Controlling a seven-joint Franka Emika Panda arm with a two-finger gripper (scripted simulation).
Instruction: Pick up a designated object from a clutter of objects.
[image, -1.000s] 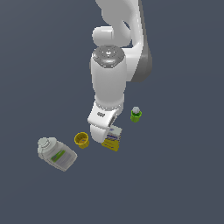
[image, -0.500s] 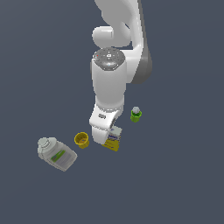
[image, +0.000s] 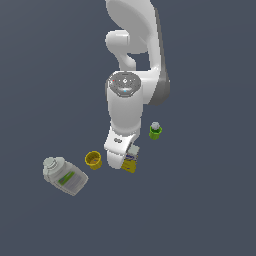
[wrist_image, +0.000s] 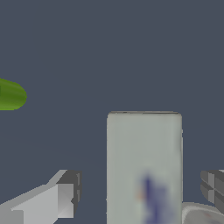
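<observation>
The arm stands almost straight above the clutter, so the gripper (image: 125, 159) reaches down onto the box (image: 131, 163) from the top. In the wrist view the box (wrist_image: 144, 166) fills the space between the two fingers (wrist_image: 65, 199), with dark floor visible on each side of it. So the gripper is released: the fingers stand beside the box and do not press it yet. This position seems chosen so that closing the jaws catches the box on its two flat sides.

The box is on the floor, near the middle of the group. The cup (image: 93, 159) is just beside it on the exterior view's left, and the jug (image: 64, 175) lies further on that side. The green bottle (image: 155, 131) stands apart, behind the box.
</observation>
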